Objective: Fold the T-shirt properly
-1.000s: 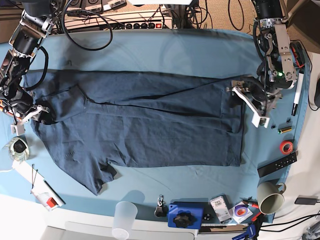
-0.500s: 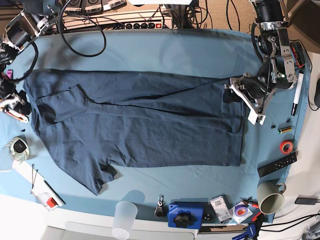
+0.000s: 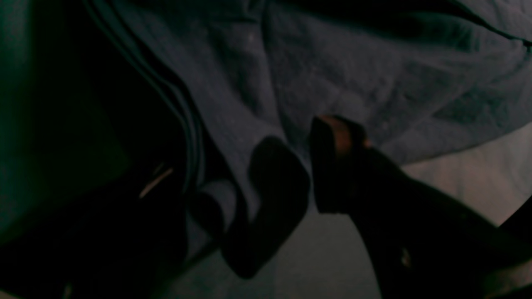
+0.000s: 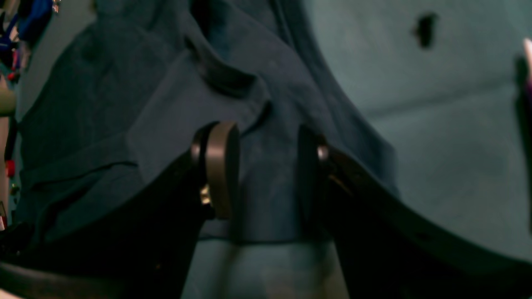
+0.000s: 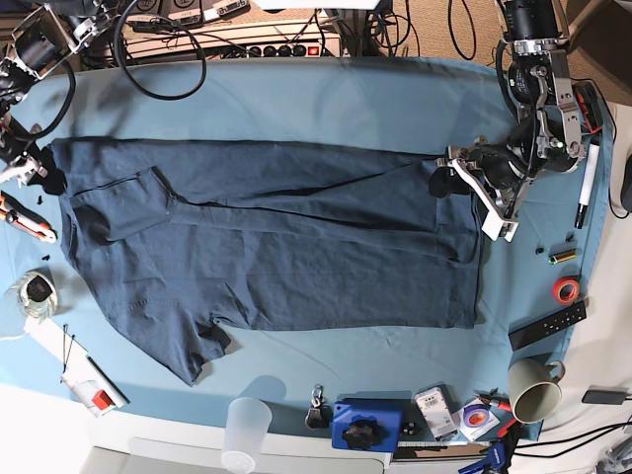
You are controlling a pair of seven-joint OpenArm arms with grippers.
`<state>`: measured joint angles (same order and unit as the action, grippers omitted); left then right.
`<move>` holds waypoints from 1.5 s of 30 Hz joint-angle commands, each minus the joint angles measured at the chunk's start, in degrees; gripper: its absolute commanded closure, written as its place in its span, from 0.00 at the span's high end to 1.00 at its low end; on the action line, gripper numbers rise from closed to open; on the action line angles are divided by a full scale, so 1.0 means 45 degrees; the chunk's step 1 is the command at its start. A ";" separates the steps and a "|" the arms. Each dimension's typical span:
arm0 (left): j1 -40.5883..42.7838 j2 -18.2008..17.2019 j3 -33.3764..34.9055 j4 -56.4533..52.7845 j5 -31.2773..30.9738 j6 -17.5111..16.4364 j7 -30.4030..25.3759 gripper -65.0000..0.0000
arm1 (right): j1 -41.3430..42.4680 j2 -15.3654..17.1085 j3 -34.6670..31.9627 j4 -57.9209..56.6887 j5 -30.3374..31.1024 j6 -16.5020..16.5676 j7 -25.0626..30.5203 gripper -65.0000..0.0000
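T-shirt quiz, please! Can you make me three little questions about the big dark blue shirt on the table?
1. True or false: the dark navy short-sleeved cotton T-shirt is crumpled into a ball.
2. What colour is the table cloth under it? A sky-blue, B red, C yellow.
3. Which arm's gripper is at the shirt's end on the base view's right?

Key: 1 false, it lies spread out. 2 A. 3 the left gripper.

Right tool [image 5: 28, 188] shifted up; left tool [image 5: 472, 193] shifted inward.
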<state>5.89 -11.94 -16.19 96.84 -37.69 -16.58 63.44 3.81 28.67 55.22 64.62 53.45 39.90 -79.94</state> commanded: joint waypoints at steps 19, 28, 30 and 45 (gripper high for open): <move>0.0151 -0.0029 0.0058 0.0316 0.0078 0.0000 0.0471 0.53 | -0.1132 0.1044 0.0355 0.0194 -0.1185 -0.0112 0.0777 0.36; 0.0209 -0.0029 0.0058 0.0316 0.0078 0.0000 0.0335 0.53 | -0.1486 -0.0083 -0.1020 0.0194 -0.0957 0.0022 0.1185 0.36; 0.0209 -0.0029 0.0058 0.0316 0.0078 0.0000 0.0330 0.53 | -0.1486 -0.0126 -0.1486 0.0194 -0.0991 0.0022 0.1690 0.36; 0.0214 -0.0029 0.0058 0.0316 0.0083 0.0005 0.0257 0.00 | -0.1370 -0.0121 -0.2021 0.0199 -0.0986 0.0022 0.2050 0.00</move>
<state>7.16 -11.77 -15.88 97.62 -37.17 -16.53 64.12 -2.68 26.81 46.06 64.93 49.34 39.92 -70.22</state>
